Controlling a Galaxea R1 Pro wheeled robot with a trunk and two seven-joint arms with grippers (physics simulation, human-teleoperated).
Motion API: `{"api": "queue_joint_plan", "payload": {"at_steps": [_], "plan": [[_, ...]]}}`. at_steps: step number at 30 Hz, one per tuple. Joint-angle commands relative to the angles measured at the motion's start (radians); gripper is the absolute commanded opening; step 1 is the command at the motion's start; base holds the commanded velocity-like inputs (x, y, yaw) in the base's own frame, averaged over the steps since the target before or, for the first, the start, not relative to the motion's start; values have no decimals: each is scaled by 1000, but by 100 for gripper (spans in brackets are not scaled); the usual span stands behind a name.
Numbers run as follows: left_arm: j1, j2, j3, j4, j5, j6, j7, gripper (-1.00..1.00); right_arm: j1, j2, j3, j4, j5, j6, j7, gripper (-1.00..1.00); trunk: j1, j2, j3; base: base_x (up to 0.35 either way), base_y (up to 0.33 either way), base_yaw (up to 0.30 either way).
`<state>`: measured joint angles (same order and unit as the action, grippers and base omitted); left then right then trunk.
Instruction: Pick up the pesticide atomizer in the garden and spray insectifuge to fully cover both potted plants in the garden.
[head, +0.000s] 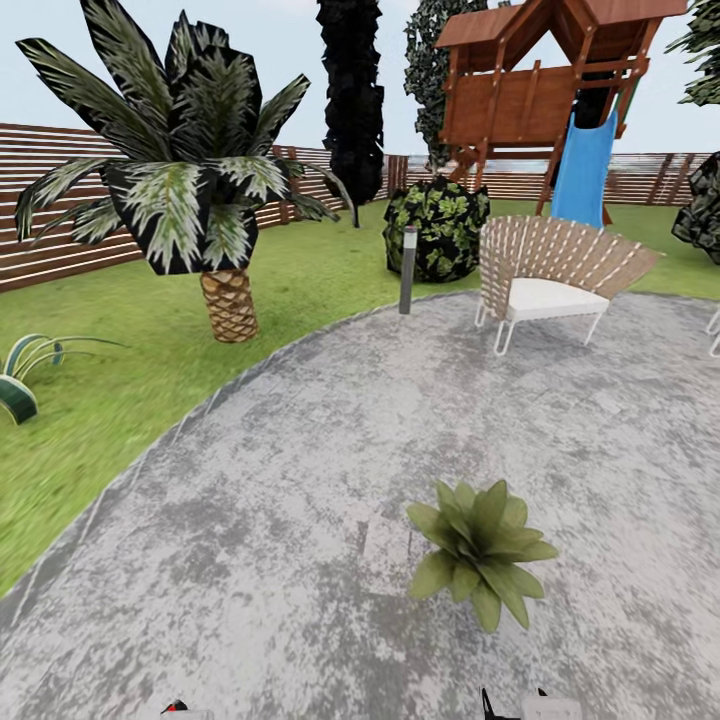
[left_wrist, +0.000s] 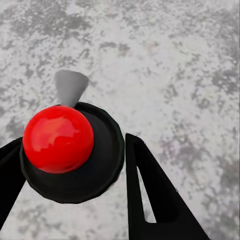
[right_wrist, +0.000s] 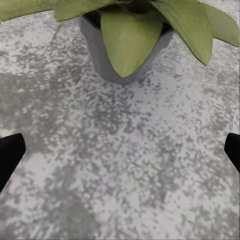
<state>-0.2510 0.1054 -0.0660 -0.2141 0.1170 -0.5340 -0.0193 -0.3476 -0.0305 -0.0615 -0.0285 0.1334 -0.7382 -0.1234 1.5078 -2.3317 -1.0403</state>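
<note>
The left hand (left_wrist: 75, 165) is holding the pesticide atomizer (left_wrist: 72, 150). In the left wrist view, its two black fingers (left_wrist: 155, 195) are sitting against either side of the atomizer's round black top, which is carrying a glossy red cap (left_wrist: 58, 138) and a grey nozzle cone (left_wrist: 70, 87). Mottled grey paving is lying beneath it.

The right hand (right_wrist: 120, 152) is standing wide. Only its dark fingertips (right_wrist: 10, 150) are showing at the two edges of the right wrist view, with bare paving between them. Ahead of this hand, one potted plant (right_wrist: 125, 40) is resting upright on the paving; its grey pot (right_wrist: 102, 55) is showing under broad green leaves.

In the head view, the same potted plant (head: 480, 550) is standing on the round grey patio (head: 300, 500), near the lower edge and toward the right side. A second leafy plant (head: 25, 375) is showing at the left edge on the lawn (head: 120, 400); whether it is potted cannot be told.

Farther back, a palm (head: 190, 190) is growing on the lawn, a grey bollard lamp (head: 407, 270) is standing at the patio rim, and a woven chair (head: 555, 280) is sitting on the patio. A wooden play tower with a blue slide (head: 582, 170) and a slatted fence (head: 60, 200) are closing the background.
</note>
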Motion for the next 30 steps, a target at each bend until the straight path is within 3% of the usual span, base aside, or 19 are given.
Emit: {"api": "queue_joint_plan", "payload": {"at_steps": [1,15,30], "plan": [[-1,0,-7,1,10,-3,-2,-100,-1,0,-6,1,11,-3,-5,100,0,0,-1,233,220,0],[-1,0,-6,1,9,-3,-2,-100,-1,0,-6,1,11,-3,-5,100,0,0,-1,233,240,-22],[-1,0,-6,1,10,-3,-2,-100,-1,0,-6,1,11,-2,-5,100,0,0,-1,153,280,-276]]}}
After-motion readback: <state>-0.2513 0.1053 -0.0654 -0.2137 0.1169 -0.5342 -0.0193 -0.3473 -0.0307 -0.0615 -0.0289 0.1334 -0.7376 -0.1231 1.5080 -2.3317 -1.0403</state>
